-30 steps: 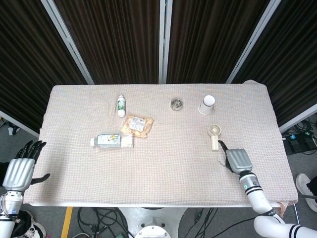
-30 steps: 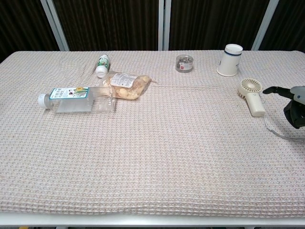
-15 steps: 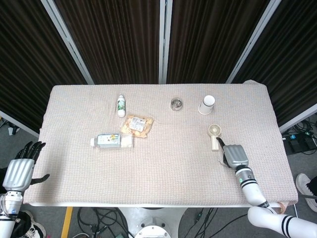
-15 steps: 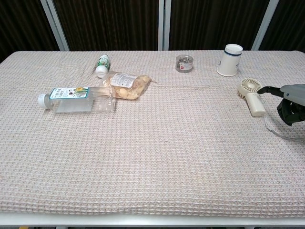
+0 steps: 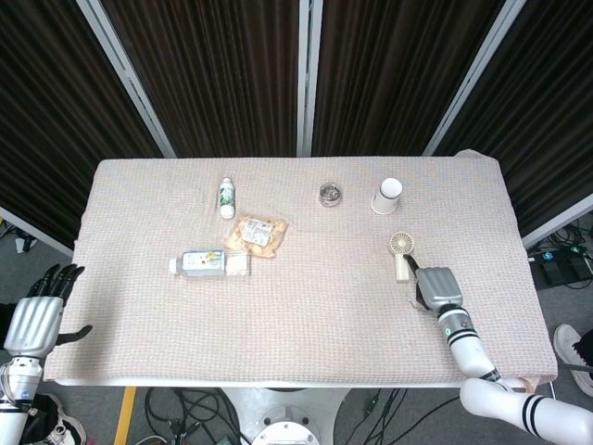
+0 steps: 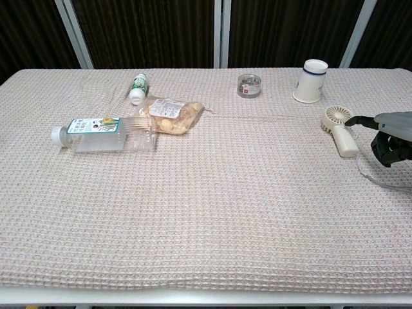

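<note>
My right hand (image 5: 437,288) hovers just right of a small cream handheld fan (image 5: 401,253) lying flat on the cloth. A fingertip reaches over the fan's handle (image 6: 346,142); the hand (image 6: 391,131) holds nothing and its fingers are apart. My left hand (image 5: 35,318) hangs off the table's left edge, fingers spread, empty, and is out of the chest view. Further left lie a clear water bottle (image 5: 209,263) on its side, a snack bag (image 5: 256,234) and a small white bottle (image 5: 227,197).
A white cup (image 5: 387,196) stands upside down at the back right, with a small metal tin (image 5: 329,195) to its left. A beige waffle-weave cloth (image 5: 306,324) covers the table. Dark curtains close off the back.
My right hand has slid forward and left toward the fan, its fingertip now over the handle. The left hand has stayed put.
</note>
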You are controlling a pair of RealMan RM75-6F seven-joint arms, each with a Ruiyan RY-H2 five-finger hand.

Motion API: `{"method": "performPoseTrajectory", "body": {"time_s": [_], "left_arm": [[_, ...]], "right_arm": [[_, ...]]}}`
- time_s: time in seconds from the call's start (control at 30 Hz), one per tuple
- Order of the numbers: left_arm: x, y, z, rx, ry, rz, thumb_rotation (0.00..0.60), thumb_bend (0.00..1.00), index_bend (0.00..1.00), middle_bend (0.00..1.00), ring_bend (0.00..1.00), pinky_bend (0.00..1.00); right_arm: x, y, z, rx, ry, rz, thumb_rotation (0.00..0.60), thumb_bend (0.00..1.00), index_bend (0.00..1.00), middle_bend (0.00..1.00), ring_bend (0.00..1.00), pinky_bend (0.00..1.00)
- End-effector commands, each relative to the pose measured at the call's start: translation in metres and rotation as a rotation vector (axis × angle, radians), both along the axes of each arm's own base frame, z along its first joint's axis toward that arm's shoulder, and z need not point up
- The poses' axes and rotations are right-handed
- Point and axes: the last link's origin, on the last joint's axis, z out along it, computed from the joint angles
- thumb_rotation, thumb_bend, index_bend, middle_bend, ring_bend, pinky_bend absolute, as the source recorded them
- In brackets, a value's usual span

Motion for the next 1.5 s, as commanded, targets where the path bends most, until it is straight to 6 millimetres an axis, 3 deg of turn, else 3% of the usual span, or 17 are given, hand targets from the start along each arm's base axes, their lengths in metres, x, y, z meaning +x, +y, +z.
{"method": "performPoseTrajectory", "body": {"time_s": [0.03,0.7,0.8,1.0,1.23,1.5], "left_arm": [[0.0,0.0,0.0,-0.001,0.0,0.0,0.6,0.02,0.09,0.08,0.03,0.19],[0.0,0.001,0.0,-0.005,-0.009,0.002,0.6,0.02,0.09,0.08,0.03,0.19],[0.0,0.001,0.001,0.0,-0.009,0.002,0.6,0.02,0.09,0.08,0.03,0.19],[0.003,0.002,0.003,0.012,-0.008,-0.009,0.6,0.02,0.09,0.08,0.03,0.19],[0.008,0.002,0.003,0.008,-0.008,-0.022,0.6,0.02,0.09,0.08,0.03,0.19],[0.015,-0.001,-0.001,0.0,-0.008,-0.035,0.6,0.02,0.09,0.08,0.03,0.19]], "right_arm": [[-0.002,0.002,-0.002,0.007,0.003,-0.007,0.6,1.0,0.0,0.97,0.86,0.85],[-0.006,0.004,-0.004,0.019,-0.021,-0.042,0.6,1.0,0.0,0.97,0.86,0.85],[-0.002,0.0,0.003,-0.011,-0.038,-0.027,0.6,1.0,0.0,0.97,0.86,0.85],[0.013,-0.003,0.037,-0.131,-0.068,0.058,0.6,1.0,0.0,0.97,0.86,0.85],[0.017,0.025,0.086,-0.268,-0.066,0.153,0.6,1.0,0.0,0.97,0.86,0.85],[-0.007,0.092,0.124,-0.366,-0.101,0.185,0.6,1.0,0.0,0.97,0.86,0.85]]}}
